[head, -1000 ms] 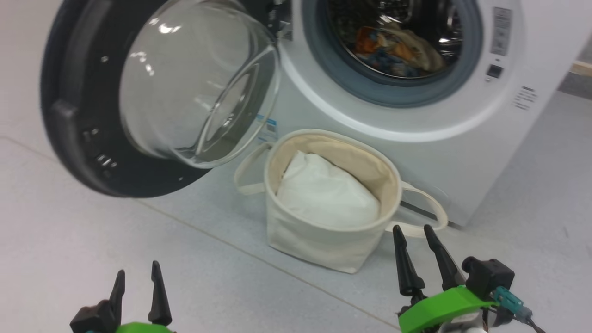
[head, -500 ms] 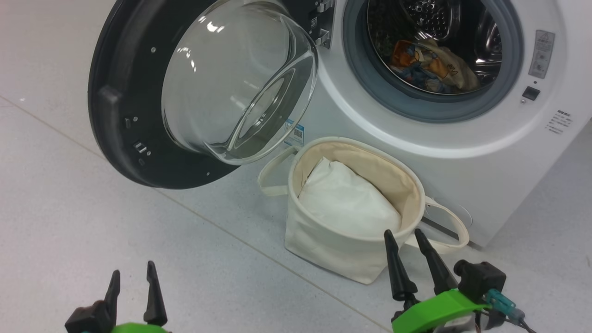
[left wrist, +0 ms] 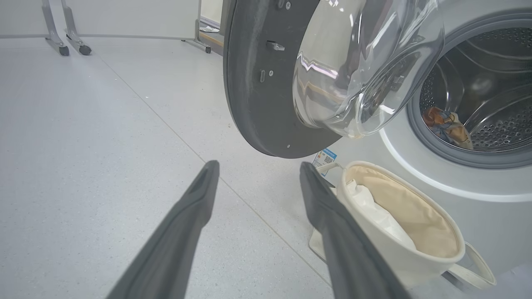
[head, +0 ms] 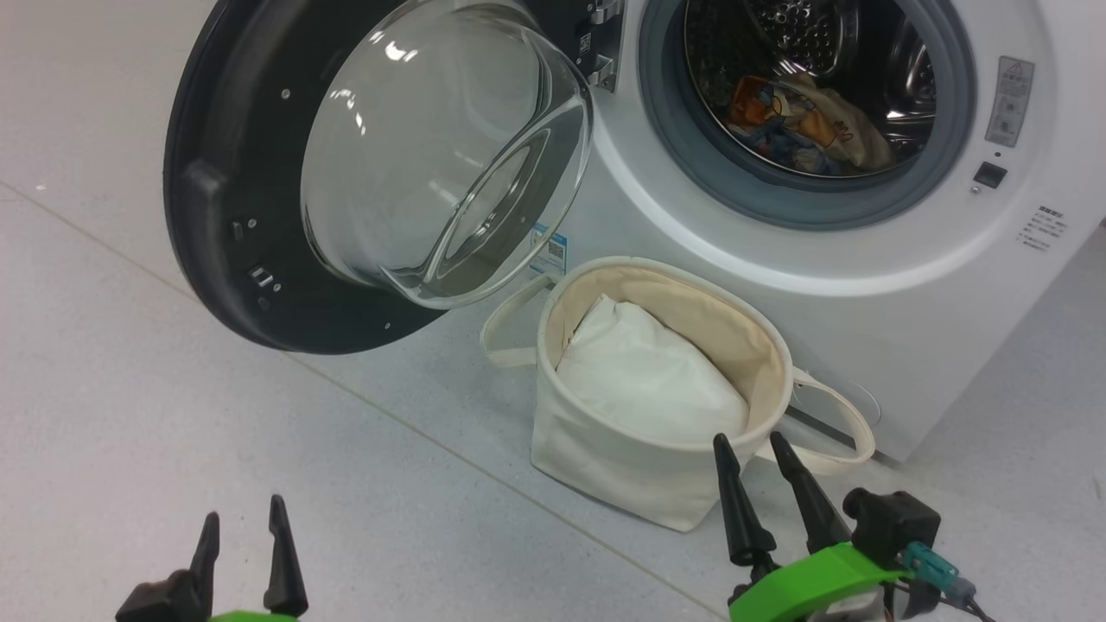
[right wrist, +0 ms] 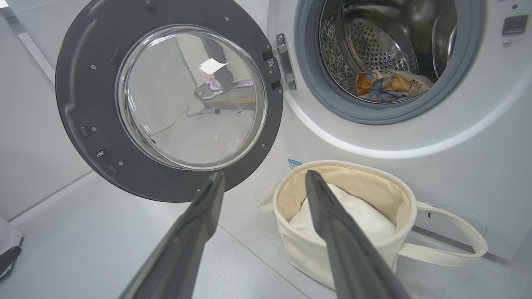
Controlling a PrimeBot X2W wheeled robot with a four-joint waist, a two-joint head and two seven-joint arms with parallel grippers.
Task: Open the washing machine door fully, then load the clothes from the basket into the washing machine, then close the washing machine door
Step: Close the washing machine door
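Observation:
The white washing machine (head: 829, 285) stands at the upper right with its door (head: 259, 285) swung wide open to the left, black rim and bulging glass bowl facing me. The clothes (head: 799, 121), blue with orange and cream figures, lie inside the steel drum; they show too in the right wrist view (right wrist: 388, 85) and the left wrist view (left wrist: 447, 128). The cream basket (head: 622, 471) sits on the floor below the drum mouth and holds a white cloth item (head: 648, 380). My left gripper (head: 242, 518) is open and empty at the lower left. My right gripper (head: 750, 453) is open and empty by the basket's near rim.
Grey speckled floor (head: 259, 449) spreads left of the basket and under the open door. The basket's loop handle (head: 842, 415) lies toward the machine's base. Wheeled metal legs (left wrist: 62, 37) stand far back in the left wrist view.
The head camera shifted early on, so the machine and basket sit further right and lower in view. Both grippers have stayed open and have sunk slightly in the picture.

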